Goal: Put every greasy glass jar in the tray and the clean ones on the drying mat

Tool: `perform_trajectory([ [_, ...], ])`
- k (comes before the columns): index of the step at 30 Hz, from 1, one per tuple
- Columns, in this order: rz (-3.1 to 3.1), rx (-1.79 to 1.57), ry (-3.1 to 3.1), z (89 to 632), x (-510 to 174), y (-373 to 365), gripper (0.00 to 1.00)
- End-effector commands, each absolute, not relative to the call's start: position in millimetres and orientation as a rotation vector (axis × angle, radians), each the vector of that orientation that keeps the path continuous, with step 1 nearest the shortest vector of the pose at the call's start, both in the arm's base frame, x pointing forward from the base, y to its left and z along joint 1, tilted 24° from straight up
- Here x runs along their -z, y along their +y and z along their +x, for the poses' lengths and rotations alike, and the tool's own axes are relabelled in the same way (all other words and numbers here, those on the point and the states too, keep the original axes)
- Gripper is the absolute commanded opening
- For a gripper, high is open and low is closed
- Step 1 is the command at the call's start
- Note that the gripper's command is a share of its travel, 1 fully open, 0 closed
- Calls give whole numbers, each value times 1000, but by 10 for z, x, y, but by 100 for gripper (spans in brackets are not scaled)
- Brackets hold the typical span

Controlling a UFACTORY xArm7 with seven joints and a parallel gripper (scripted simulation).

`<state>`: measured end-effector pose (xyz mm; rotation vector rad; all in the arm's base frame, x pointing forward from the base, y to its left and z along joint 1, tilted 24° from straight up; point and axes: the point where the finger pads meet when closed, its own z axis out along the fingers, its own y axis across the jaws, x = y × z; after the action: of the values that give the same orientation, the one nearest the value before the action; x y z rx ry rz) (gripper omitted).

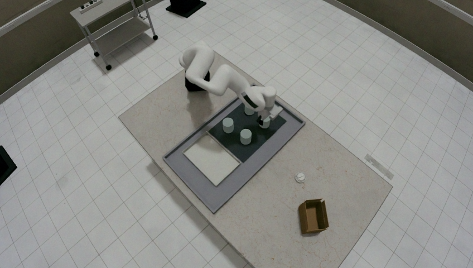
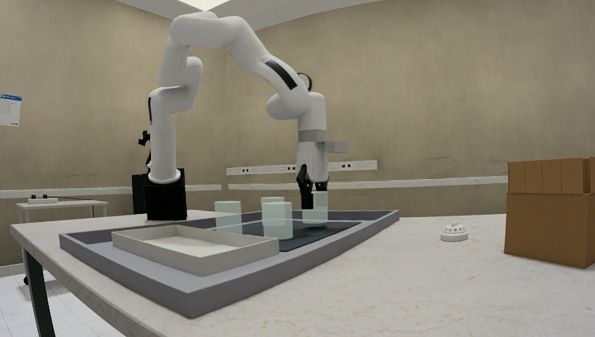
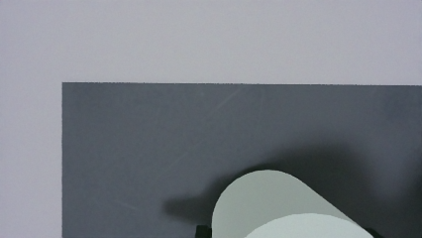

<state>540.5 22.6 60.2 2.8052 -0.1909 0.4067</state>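
Several pale green glass jars stand upright on the dark drying mat (image 1: 247,127). My gripper (image 1: 262,121) is shut on the jar (image 1: 265,121) at the mat's right end, which is lifted just off the mat; it also shows in the side view (image 2: 317,206) and fills the bottom of the wrist view (image 3: 284,208). A second jar (image 1: 227,124), a third jar (image 1: 245,135) and a far jar (image 1: 249,109), partly hidden under my arm, stand apart from it. The white tray (image 1: 211,159) lies empty to the left of the mat.
Mat and tray sit on a grey raised base (image 1: 232,146) on the marble table. A small white round object (image 1: 299,177) and an open cardboard box (image 1: 313,215) lie nearer the front right. The arm's black pedestal (image 2: 165,194) stands at the table's far side.
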Motion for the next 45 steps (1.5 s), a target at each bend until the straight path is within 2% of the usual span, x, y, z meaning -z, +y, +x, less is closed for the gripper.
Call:
perform_trajectory([
  [1,2806,-411,-189,5390,-706,266,0],
  [45,2806,-411,-189,5123,-1643,583,0],
])
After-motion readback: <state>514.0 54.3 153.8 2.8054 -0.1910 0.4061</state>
